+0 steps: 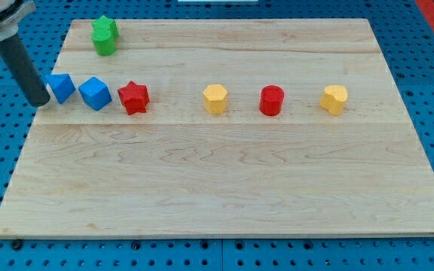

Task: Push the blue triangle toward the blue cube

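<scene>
**Tip sitting behind the blue triangle, cube just ahead**

My tip [41, 102] is resting at the view's left edge of the worktop [224, 188], touching or all but touching the left side of the blue triangle [61, 87]. There are no fingers on this rig, only the straight dark rod, so nothing is being clenched or released; the rod is simply leaning in from the view's top left with its end down at the board.

The relation that is deciding the coming move: the blue triangle is lying directly to the view's right of my tip, and the blue cube [95, 93] is lying just beyond it on the same line, a narrow gap showing between the two. Tip, triangle and cube are lining up nearly in a row, sloping very slightly toward the view's bottom. A straight push to the view's right is looking like the likely call, and a short one.

Just past the cube a red star [134, 97] is sitting near, so an overlong push is risking a chain of knocks.

No containers are showing anywhere on the board.
</scene>
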You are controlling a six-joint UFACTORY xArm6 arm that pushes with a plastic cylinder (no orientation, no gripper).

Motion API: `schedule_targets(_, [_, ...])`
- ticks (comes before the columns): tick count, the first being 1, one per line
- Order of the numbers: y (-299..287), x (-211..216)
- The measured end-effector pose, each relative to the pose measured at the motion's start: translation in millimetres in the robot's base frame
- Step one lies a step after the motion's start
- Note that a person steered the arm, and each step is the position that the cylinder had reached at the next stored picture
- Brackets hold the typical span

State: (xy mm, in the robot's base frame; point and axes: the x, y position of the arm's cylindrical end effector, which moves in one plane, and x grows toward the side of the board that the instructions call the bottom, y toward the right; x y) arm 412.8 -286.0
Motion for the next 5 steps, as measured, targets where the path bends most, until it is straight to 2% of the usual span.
schedule_targets(1, [-15.4, -24.8])
schedule_targets(2, [1.2, -87.4])
schedule_targets(3, [3.8, -88.2])
schedule_targets(4, [11.6, -58.2])
schedule_targets(5, [12.2, -52.4])
